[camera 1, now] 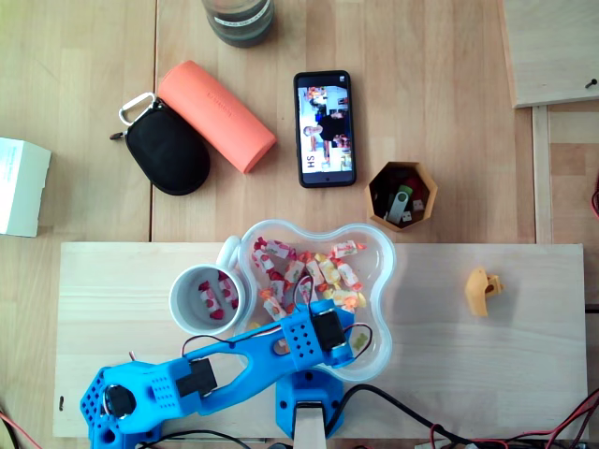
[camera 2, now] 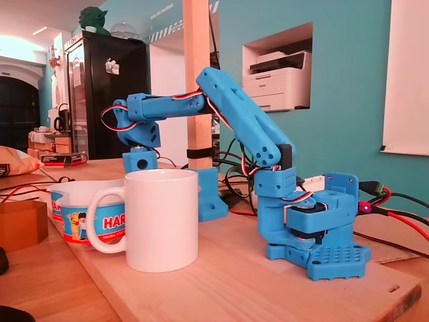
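The fingers [camera 2: 139,161] are being held low over the sweets [camera 1: 314,271] in the clear bowl [camera 1: 386,281], which is touching the white mug [camera 1: 184,285] so both are within close reach, and whether they are apart or together cannot be told.

Clear lobed bowl [camera 1: 379,245] — wrapped candies [camera 1: 309,271] inside, white mug [camera 1: 176,301] beside

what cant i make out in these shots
1. Overhead view: the arm covers the jaws.
2. Fixed view: the jaws dip behind the mug and bowl, so whether they are holding something or not cannot be told.
3. Overhead view: the top edge cuts off the jar, and the phone screen is too small to read.
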